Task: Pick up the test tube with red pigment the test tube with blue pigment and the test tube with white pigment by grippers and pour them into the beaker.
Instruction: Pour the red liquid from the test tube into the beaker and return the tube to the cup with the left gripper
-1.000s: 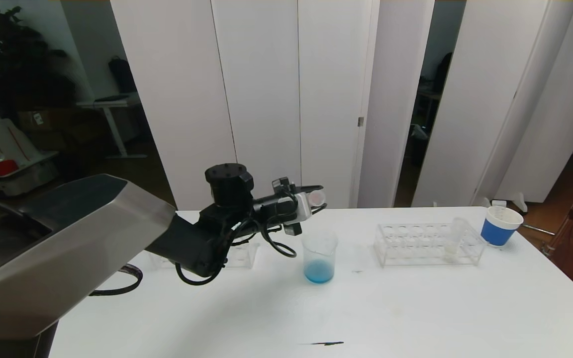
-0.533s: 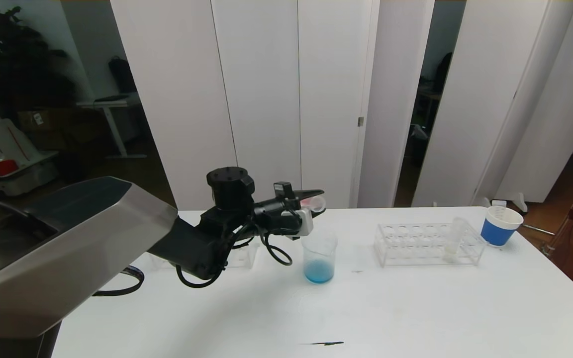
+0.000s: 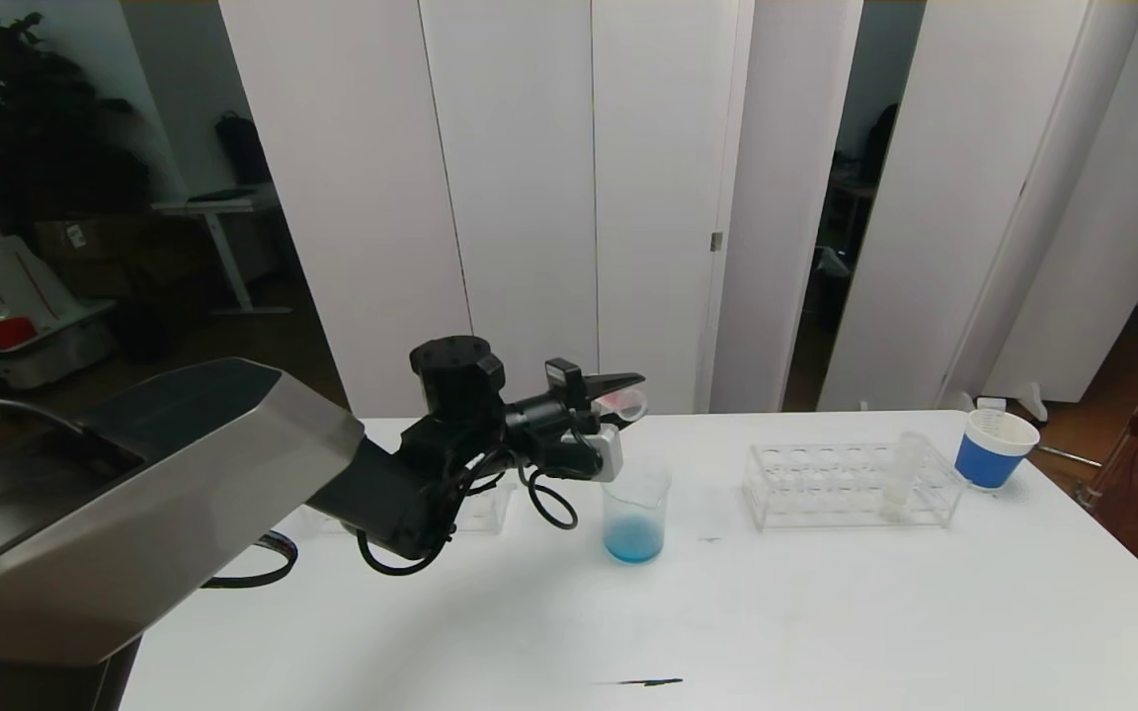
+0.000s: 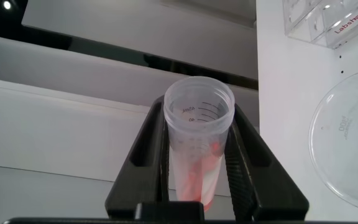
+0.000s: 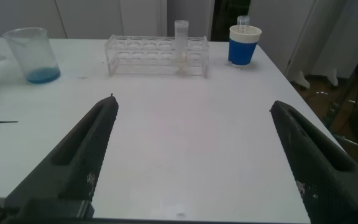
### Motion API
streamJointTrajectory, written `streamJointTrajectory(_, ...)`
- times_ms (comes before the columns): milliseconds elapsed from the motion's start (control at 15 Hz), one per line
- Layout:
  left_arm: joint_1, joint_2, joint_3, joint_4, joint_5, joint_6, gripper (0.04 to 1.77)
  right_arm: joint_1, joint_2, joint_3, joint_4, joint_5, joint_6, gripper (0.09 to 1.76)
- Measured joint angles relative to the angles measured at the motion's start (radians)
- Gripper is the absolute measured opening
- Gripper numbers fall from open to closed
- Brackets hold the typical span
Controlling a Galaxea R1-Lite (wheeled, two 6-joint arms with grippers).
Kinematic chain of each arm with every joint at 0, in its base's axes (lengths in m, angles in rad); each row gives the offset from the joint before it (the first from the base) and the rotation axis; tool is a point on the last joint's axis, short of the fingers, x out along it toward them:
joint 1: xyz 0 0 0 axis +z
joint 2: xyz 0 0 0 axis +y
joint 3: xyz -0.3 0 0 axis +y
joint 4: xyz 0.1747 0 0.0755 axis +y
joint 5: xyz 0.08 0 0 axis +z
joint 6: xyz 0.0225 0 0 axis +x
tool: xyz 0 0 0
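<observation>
Red tube clamped in left hand, tipped above beaker; pouring underway, more tilt needed.

Head view: set high, looking forward and down across the tabletop toward white wall panels behind. Left wrist view: very near, looking out along its own jaws, with the tube with red pigment filling the middle and the rim of the beaker just beyond. Right wrist view: low over the tabletop edge, facing across it. Shared by head and right wrist views: beaker, clear rack, blue paper cup.
</observation>
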Motion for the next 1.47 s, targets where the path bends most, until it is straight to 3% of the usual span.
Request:
streamJointTrajectory(600, 0.023, 0.066, -0.057, -0.09, -0.09, 0.061, 0.6, 0.0, 0.0, 0.0, 0.0, 0.0, 0.0, 1.75)
streamJointTrajectory(1467, 0.032, 0.143, -0.144, -0.159, -0.099, 0.112, 0.6, 0.0, 0.0, 0.0, 0.0, 0.0, 0.0, 1.75)
